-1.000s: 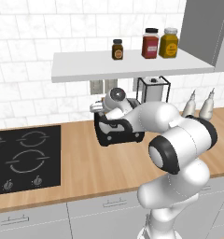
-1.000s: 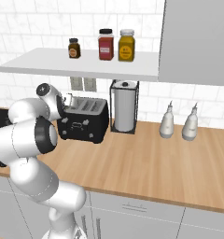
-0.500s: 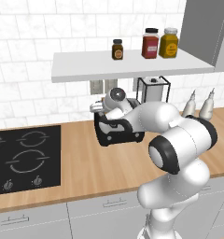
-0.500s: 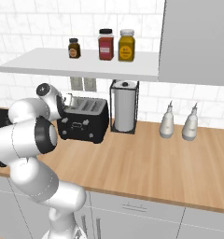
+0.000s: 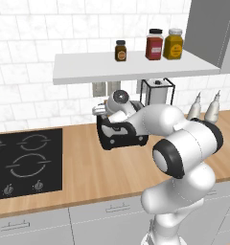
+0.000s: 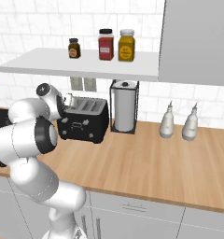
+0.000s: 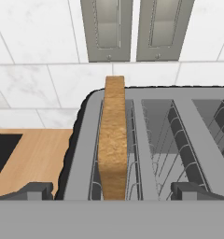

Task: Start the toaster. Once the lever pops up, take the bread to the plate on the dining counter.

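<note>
So the robot's hand [image 7: 112, 190] hovers wide open and empty right over the black boxy four-slot toaster [image 7: 151, 144], straddling the thin tan crusty bread slice [image 7: 114, 140] standing up in its leftmost slot, long edge running front-to-back between the fingertips.

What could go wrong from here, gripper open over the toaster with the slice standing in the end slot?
1. The bread stands thin and on edge in the toaster slot; the open gripper straddles it, and a slightly off-centre close could push it against the slot wires instead of gripping.
2. The fingertips sit close to the toaster's rim and could catch it when descending.
3. The shelf hangs low overhead, leaving little room to lift.
</note>
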